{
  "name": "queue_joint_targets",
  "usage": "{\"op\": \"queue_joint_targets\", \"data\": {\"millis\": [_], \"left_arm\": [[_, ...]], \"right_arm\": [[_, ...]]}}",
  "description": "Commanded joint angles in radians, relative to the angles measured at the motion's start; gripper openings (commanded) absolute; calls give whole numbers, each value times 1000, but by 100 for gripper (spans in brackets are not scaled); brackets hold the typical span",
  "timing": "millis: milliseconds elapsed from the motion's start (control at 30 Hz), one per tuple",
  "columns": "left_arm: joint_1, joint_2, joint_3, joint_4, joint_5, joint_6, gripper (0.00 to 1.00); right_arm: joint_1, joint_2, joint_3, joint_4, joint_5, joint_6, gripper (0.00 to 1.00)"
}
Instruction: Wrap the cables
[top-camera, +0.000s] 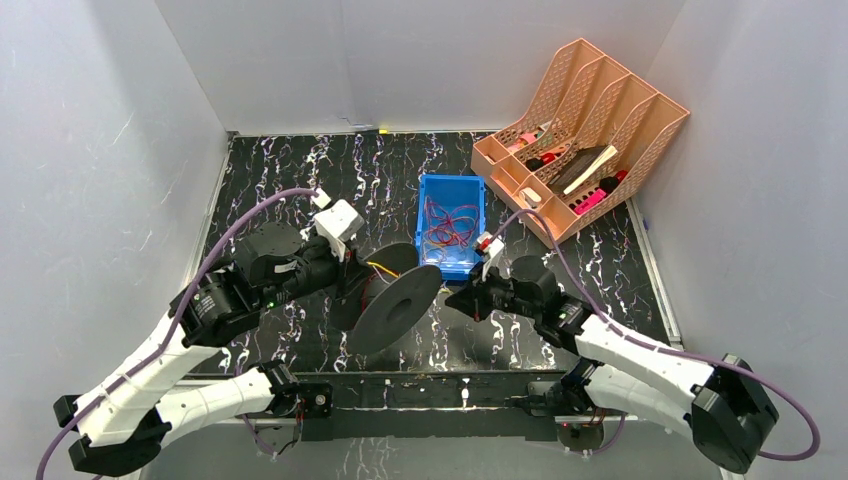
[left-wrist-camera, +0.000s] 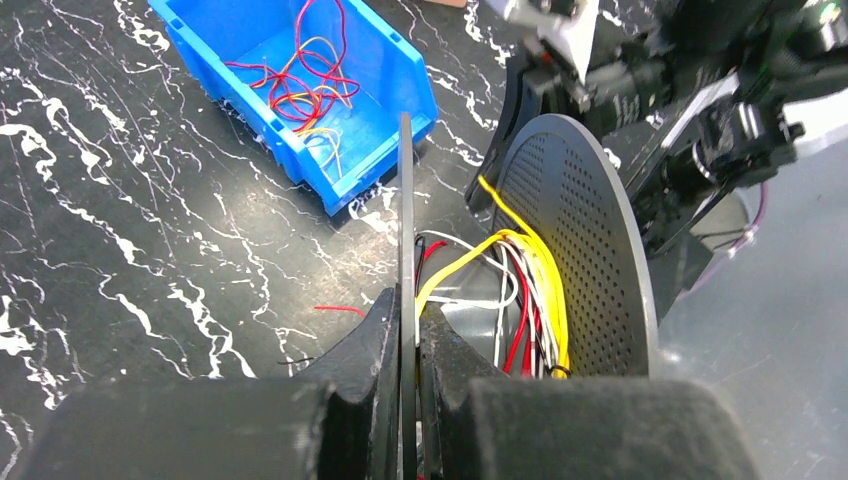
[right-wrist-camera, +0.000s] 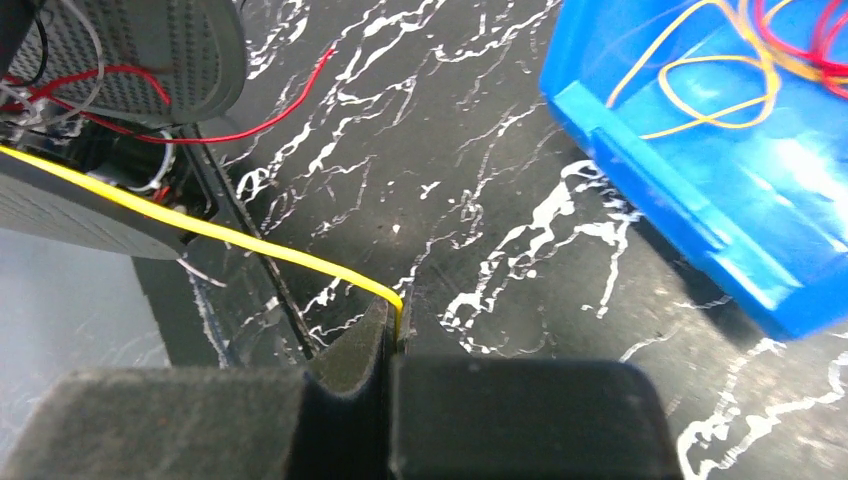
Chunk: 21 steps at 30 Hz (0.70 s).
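Yellow cable (right-wrist-camera: 200, 229) pinched in right hand (right-wrist-camera: 392, 322); left hand (left-wrist-camera: 408, 325) clamps spool rim (left-wrist-camera: 406, 200).

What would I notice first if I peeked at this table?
A big black spool sits mid-table, one disc pinched by the left gripper. A bright yellow cable runs from it to the shut right gripper. Behind sits a blue bin of tangled red and yellow cables.
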<state>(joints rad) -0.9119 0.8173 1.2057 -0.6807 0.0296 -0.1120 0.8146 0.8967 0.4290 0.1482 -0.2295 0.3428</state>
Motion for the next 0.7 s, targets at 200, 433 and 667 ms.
{"op": "queue_joint_targets", "data": {"millis": [200, 433, 667], "left_arm": [[1, -40, -48, 310, -158, -193, 0], [1, -37, -112, 456, -270, -230, 0], [0, -12, -149, 567, -316, -283, 0]], "right_arm": [[23, 112, -162, 458, -138, 235, 0], [92, 110, -218, 636, -118, 356, 0], [172, 94, -230, 723, -54, 405, 0]]}}
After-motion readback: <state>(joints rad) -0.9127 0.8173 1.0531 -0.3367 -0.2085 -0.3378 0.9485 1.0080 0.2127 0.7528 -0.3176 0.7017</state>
